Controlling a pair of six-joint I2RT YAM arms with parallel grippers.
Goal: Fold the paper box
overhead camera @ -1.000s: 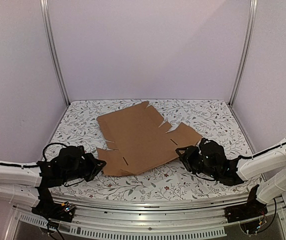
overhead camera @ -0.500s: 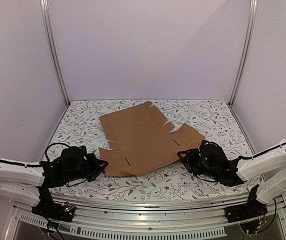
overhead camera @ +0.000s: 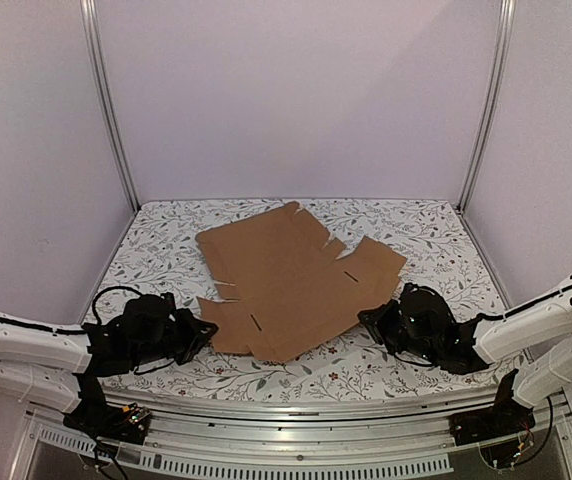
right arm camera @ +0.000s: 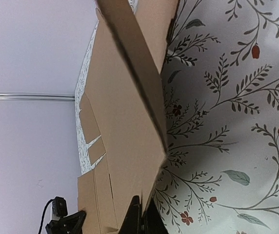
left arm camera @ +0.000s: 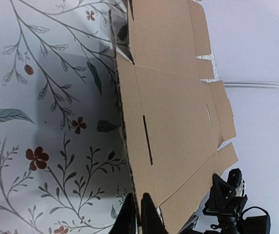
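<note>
Left tool point(overhead camera: 209, 327), right tool point(overhead camera: 364, 316): each in a tight pinch on an edge of the brown paper box point(overhead camera: 286, 270)

The box point(overhead camera: 286, 275) was plain brown, without print, with a few thin dark slots. Under the box the table point(overhead camera: 416, 235) was white, with a pattern of grey-green branches and leaves and small red flowers. Behind the box the walls point(overhead camera: 296, 90) were pale lilac and the posts point(overhead camera: 106, 100) silver. Beside the box the left arm point(overhead camera: 26, 345) and right arm point(overhead camera: 521, 322) were white, the left gripper point(overhead camera: 209, 327) and right gripper point(overhead camera: 364, 316) black.
</note>
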